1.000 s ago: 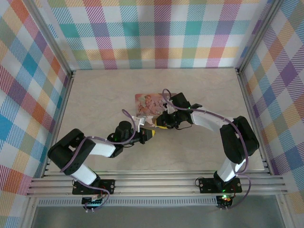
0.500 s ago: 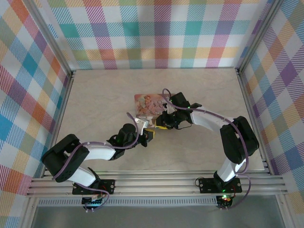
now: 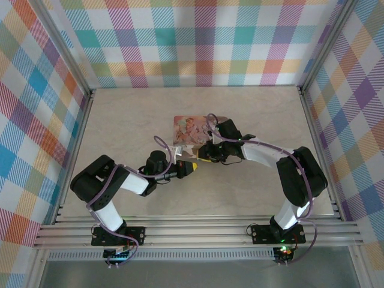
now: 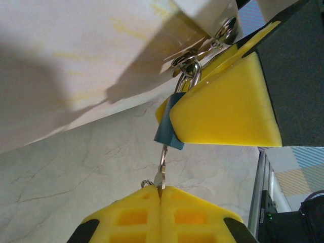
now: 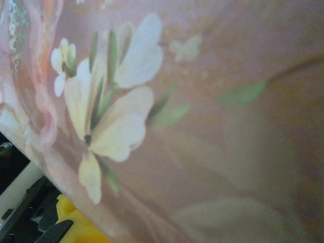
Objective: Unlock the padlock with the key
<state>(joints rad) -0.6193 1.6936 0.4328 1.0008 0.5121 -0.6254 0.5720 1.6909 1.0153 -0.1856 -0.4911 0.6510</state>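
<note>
Padlock [image 4: 169, 135] pinched in right gripper [image 4: 174, 104], left gripper [image 4: 160, 195] clamped on key [image 4: 162, 164] at its base, arms bent inward

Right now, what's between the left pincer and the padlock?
The key, in the left wrist view: it runs from the shut left pincer up to the padlock.

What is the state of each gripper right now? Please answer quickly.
The left gripper is closed, holding the key.
The right gripper is closed on the padlock.
</note>
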